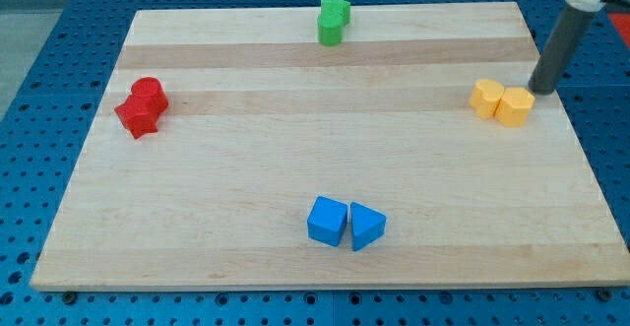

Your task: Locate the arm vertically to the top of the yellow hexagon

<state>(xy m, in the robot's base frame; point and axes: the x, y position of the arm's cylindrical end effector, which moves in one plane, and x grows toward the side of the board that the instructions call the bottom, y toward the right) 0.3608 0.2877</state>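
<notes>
Blue blocks nearest — my tip touches yellow hexagon; no fingers.

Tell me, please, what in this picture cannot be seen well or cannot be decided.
- Rod: its upper part is cut off by the view's top right edge; only the lower part with my tip shows.
- My tip against the yellow hexagon: touching or just apart, too close to tell.
- Two red blocks: pressed together, their shapes unclear.
</notes>
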